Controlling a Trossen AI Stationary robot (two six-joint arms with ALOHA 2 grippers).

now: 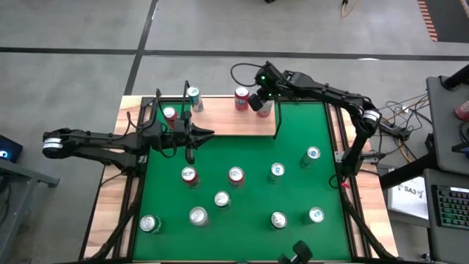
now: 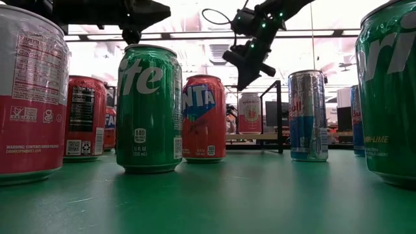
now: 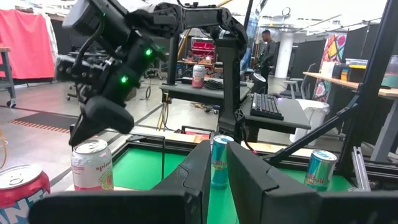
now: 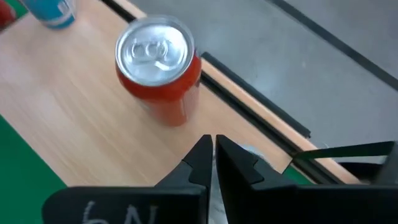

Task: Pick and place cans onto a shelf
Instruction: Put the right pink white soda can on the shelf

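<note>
Right tool (image 1: 258,101) is hanging over the far end of the shelf (image 1: 227,121), fingers pressed together and holding nothing as far as we can see. Directly under it sits a pink-and-white can (image 3: 92,165), mostly hidden by the tool from above, and just beside that is a red can (image 4: 159,67) upright on the wood. Further along the shelf from this tool we see a blue can (image 1: 194,98), and another red can (image 1: 170,114) on the green counter just past the shelf.

Left tool (image 1: 208,134) sits at the near edge of the shelf. Its fingers are nearly closed with a thin gap between them, and we don't see anything pinched in there. Its tip points along the shelf edge toward the right tool.

Rest of the cans are standing loose on the green counter (image 1: 293,139), on the near side of both tools: two red-topped ones (image 1: 190,176) closest to the left tool, two blue-and-silver cans (image 1: 312,155) more toward the right arm, and a few more in a row nearer the front edge.
</note>
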